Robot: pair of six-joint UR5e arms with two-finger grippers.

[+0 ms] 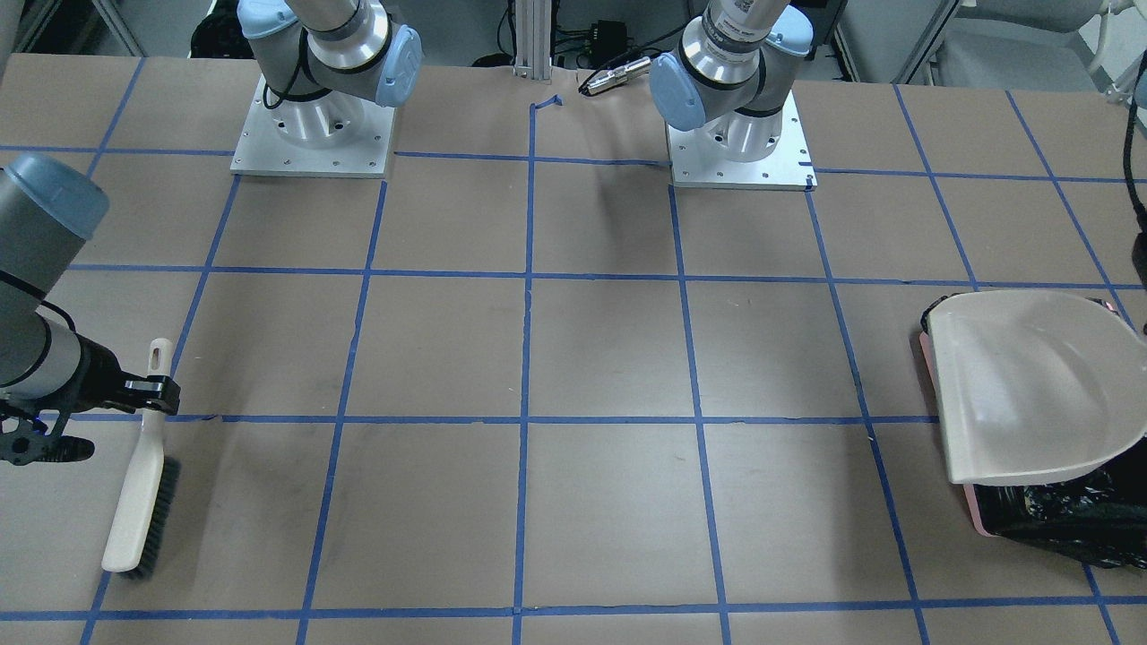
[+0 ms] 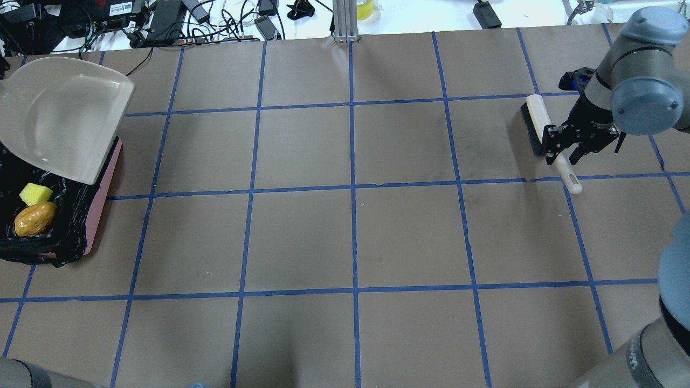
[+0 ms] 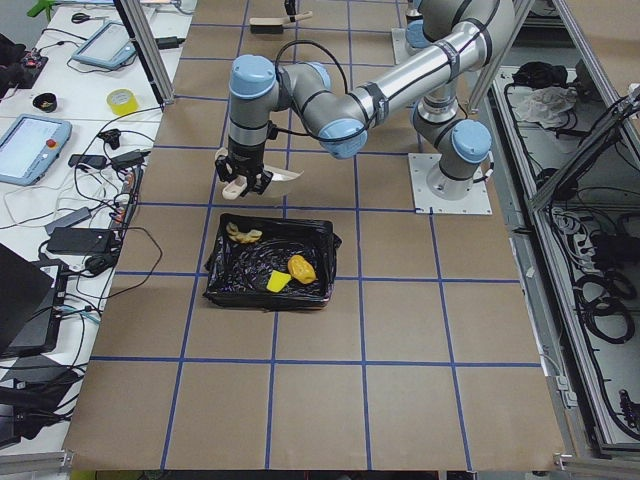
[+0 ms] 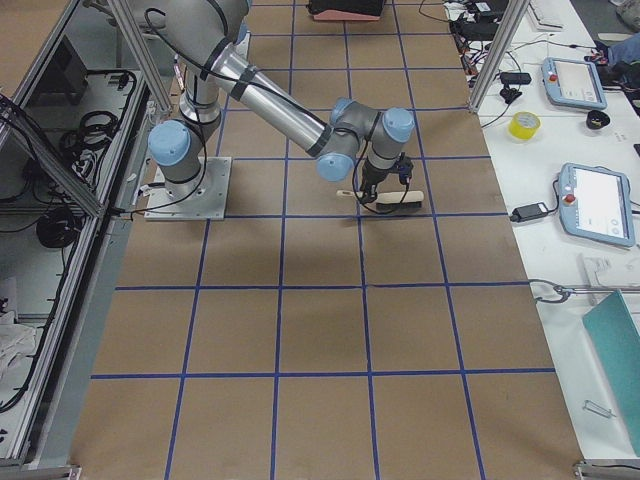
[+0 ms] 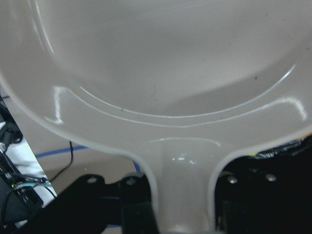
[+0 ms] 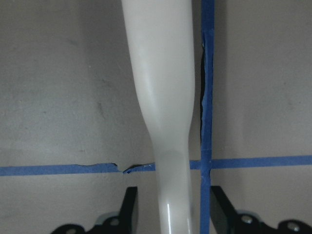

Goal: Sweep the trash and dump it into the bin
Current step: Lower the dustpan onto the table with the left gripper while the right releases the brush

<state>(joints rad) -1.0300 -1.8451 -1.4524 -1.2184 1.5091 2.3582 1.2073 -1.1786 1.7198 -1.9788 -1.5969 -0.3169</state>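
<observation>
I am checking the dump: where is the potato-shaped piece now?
Overhead view, far left: the potato-shaped piece lies inside the bin, beside the yellow wedge.

Even, bright overhead light gave soft shadows; glare streaked the glossy cream plastic dustpan (image 5: 161,73), which was softly blurred close-up.

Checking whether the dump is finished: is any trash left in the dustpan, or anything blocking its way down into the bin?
Nothing visible does. The dustpan, held by the left gripper, looks empty, and the potato, wedge and croissant already lie in the bin.
</observation>
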